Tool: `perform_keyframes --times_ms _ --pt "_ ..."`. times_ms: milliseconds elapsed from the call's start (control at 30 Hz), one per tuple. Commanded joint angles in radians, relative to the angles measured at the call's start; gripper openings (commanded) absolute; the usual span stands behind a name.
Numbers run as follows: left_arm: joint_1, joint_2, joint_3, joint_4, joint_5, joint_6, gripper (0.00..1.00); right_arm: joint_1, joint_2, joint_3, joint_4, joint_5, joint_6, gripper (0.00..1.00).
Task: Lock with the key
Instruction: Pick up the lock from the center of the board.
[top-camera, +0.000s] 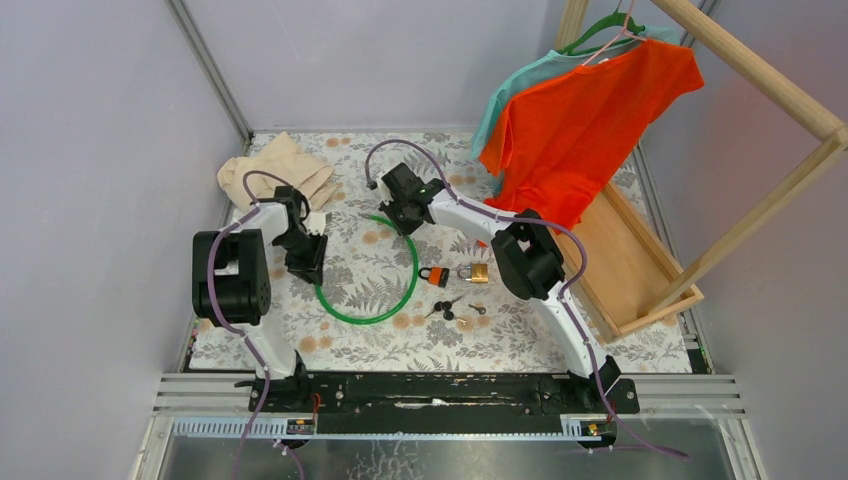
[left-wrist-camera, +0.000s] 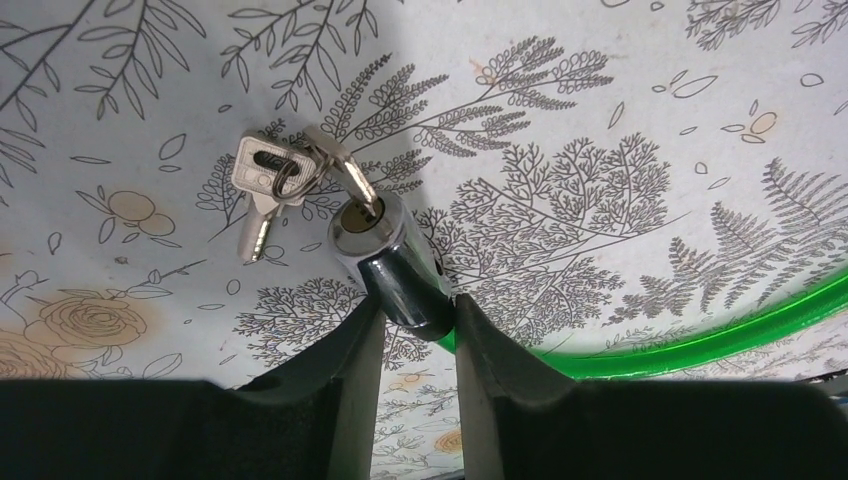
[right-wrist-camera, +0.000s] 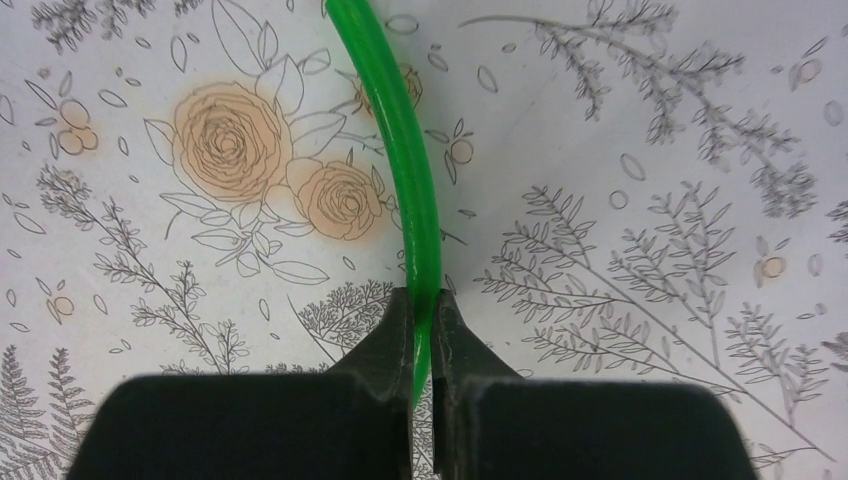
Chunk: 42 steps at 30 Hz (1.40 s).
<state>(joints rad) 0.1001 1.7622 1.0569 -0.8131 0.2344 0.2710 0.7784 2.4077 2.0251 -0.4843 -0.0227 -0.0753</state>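
A green cable lock (top-camera: 352, 318) lies looped on the floral tablecloth. Its chrome lock barrel (left-wrist-camera: 385, 255) has a silver key (left-wrist-camera: 345, 172) in its end, with a second key (left-wrist-camera: 262, 180) hanging from the ring. My left gripper (left-wrist-camera: 412, 315) is shut on the barrel, low at the loop's left side (top-camera: 305, 262). My right gripper (right-wrist-camera: 424, 300) is shut on the green cable (right-wrist-camera: 400, 150) at the loop's far end (top-camera: 398, 215). The cable also shows in the left wrist view (left-wrist-camera: 700, 340).
An orange padlock (top-camera: 434, 275), a brass padlock (top-camera: 478, 272) and small black-headed keys (top-camera: 447, 308) lie right of the loop. A beige cloth (top-camera: 275, 170) is at the back left. An orange shirt (top-camera: 580, 120) hangs on a wooden rack (top-camera: 640, 260) at the right.
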Motion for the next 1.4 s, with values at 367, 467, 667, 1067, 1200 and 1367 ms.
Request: perform_keyframes --times_ms 367,467,667,1067,1200,1367 --pt "-0.097 0.079 0.050 0.168 -0.153 0.102 0.04 -0.005 -0.063 -0.075 0.074 -0.075 0.033 0.16" --pt "-0.099 0.096 0.066 0.164 -0.149 0.114 0.03 -0.005 -0.041 -0.059 0.067 -0.072 0.010 0.22" --pt "-0.100 0.114 0.087 0.156 -0.131 0.113 0.03 -0.006 -0.021 -0.084 0.086 -0.069 -0.027 0.28" --pt "-0.101 0.117 0.095 0.162 -0.127 0.118 0.03 -0.006 -0.020 -0.138 0.112 -0.043 -0.060 0.19" --pt "-0.100 0.097 0.078 0.190 -0.125 0.095 0.00 -0.012 -0.037 -0.147 0.118 -0.065 -0.060 0.02" --pt "-0.099 0.046 0.055 0.234 -0.093 0.073 0.00 -0.030 -0.087 -0.116 0.108 -0.181 -0.055 0.00"
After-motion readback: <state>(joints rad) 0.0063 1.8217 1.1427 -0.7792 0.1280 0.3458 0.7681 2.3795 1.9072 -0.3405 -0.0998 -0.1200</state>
